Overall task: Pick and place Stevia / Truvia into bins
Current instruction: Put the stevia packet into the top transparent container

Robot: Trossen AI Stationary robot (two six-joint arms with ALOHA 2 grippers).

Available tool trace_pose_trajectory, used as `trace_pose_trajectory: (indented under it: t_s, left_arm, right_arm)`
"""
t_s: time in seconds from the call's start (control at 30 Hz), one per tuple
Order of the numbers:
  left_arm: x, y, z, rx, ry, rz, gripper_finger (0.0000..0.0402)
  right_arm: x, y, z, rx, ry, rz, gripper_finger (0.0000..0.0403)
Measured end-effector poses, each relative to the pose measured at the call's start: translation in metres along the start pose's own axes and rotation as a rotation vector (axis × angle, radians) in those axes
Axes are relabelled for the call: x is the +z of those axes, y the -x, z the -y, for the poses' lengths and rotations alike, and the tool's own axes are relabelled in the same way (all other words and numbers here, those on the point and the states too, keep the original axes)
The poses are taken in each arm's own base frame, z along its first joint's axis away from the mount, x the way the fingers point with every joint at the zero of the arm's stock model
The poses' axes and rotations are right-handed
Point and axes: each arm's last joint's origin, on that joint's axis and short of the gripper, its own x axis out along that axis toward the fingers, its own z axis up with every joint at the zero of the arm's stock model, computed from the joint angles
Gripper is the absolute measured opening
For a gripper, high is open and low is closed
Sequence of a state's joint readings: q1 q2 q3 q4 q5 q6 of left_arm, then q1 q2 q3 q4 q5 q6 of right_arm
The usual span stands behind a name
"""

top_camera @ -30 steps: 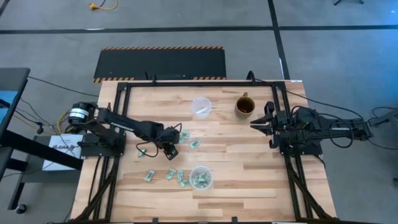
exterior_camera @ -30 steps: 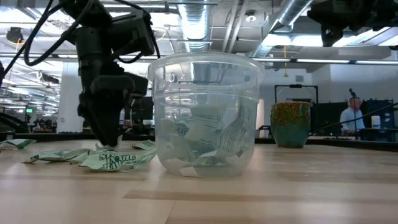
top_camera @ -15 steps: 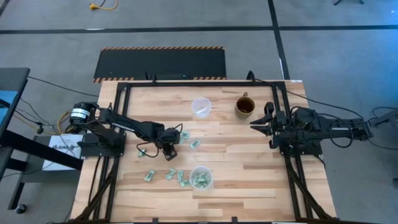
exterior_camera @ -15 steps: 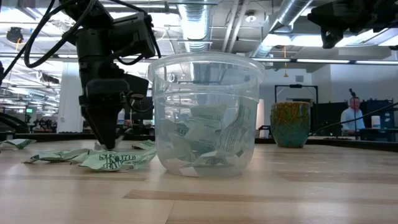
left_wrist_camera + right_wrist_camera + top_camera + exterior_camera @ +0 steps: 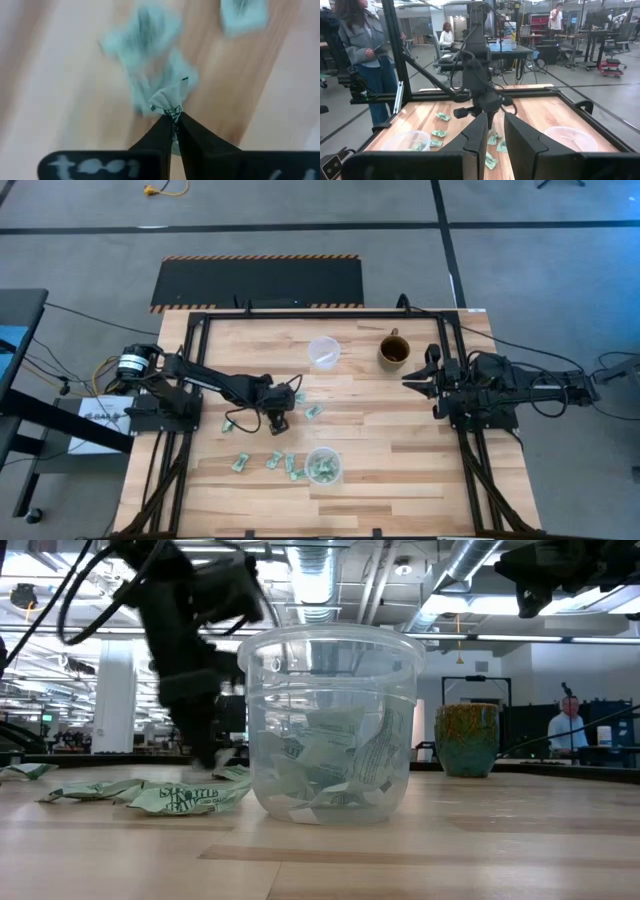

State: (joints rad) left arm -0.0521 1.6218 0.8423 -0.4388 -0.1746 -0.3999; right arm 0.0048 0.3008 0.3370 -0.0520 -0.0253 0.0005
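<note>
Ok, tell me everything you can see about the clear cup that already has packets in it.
The near cup is a small round tub of clear, slightly cloudy plastic with a whitish rim, standing upright on the wooden table near its front edge. Several crumpled green and white packets lie piled in its bottom; above them it is empty. More packets lie on the wood just beside it. No gripper touches it.

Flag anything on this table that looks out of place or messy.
Loose sweetener packets lie scattered on the wood left of the near clear cup, not binned. A brown mug stands beside the far clear cup. The left gripper has pinched one crumpled packet.
</note>
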Motion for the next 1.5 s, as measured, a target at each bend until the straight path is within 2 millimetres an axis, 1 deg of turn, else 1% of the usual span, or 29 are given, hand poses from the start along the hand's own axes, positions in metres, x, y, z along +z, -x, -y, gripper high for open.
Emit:
trace_pose_trajectory:
  t_s: [0.1,0.2,0.3,0.37,0.47,0.53,0.6,0.67,0.73,0.8,0.87,0.93,1.0,1.07,1.2,1.3,1.5]
  left_arm:
    - [0.016,0.011,0.003,0.034,-0.039,0.05,0.0004]
    - [0.031,0.026,0.004,0.122,-0.083,0.074,0.0002]
    - [0.053,0.045,0.002,0.235,-0.141,0.151,0.0002]
    - [0.073,0.059,-0.003,0.297,-0.18,0.22,0.0002]
    - [0.106,0.079,-0.02,0.305,-0.183,0.342,0.0001]
    - [0.125,0.089,-0.038,0.279,-0.17,0.409,0.0001]
    - [0.138,0.097,-0.06,0.236,-0.143,0.447,0.0001]
    - [0.146,0.1,-0.084,0.147,-0.11,0.468,0.0]
    - [0.151,0.095,-0.105,0.04,-0.084,0.483,0.0]
    - [0.154,0.083,-0.123,-0.034,-0.046,0.475,0.0]
    - [0.157,0.067,-0.136,-0.079,-0.014,0.454,0.0]
    - [0.158,0.049,-0.143,-0.115,0.001,0.423,0.0]
    - [0.157,0.031,-0.145,-0.127,0.008,0.379,0.0]
    - [0.158,0.021,-0.146,-0.127,0.012,0.352,0.0]
    - [0.167,0.013,-0.145,-0.133,0.01,0.332,0.0002]
    - [0.171,0.008,-0.142,-0.14,0.008,0.314,0.0012]
    - [0.173,0.006,-0.134,-0.153,-0.021,0.306,0.0051]
  right_arm:
    - [0.0,0.0,0.0,0.0,0.0,0.0,0.0059]
    - [0.0,0.0,0.0,0.0,0.0,0.0,0.0059]
    - [0.0,0.0,0.0,0.0,0.0,0.0,0.0059]
    - [0.0,0.0,0.0,0.0,0.0,0.0,0.0059]
    - [0.0,0.0,0.0,0.0,0.0,0.0,0.0059]
    - [0.0,0.0,0.0,0.0,0.0,0.0,0.0059]
    - [0.0,0.0,0.0,0.0,0.0,0.0,0.0059]
    - [0.0,0.0,0.0,0.0,0.0,0.0,0.0059]
    - [0.0,0.0,0.0,0.0,0.0,0.0,0.0059]
    - [0.0,0.0,0.0,0.0,0.0,0.0,0.0059]
    - [0.0,0.0,0.0,0.0,0.0,0.0,0.0059]
    - [0.0,0.0,0.0,0.0,0.0,0.0,0.0059]
    - [0.0,0.0,0.0,0.0,0.0,0.0,0.0059]
    - [0.0,0.0,0.0,0.0,0.0,0.0,0.0059]
    - [0.0,0.0,0.0,0.0,0.0,0.0,0.0059]
    - [0.0,0.0,0.0,0.0,0.0,0.0,0.0059]
    - [0.0,0.0,0.0,0.0,0.0,0.0,0.0059]
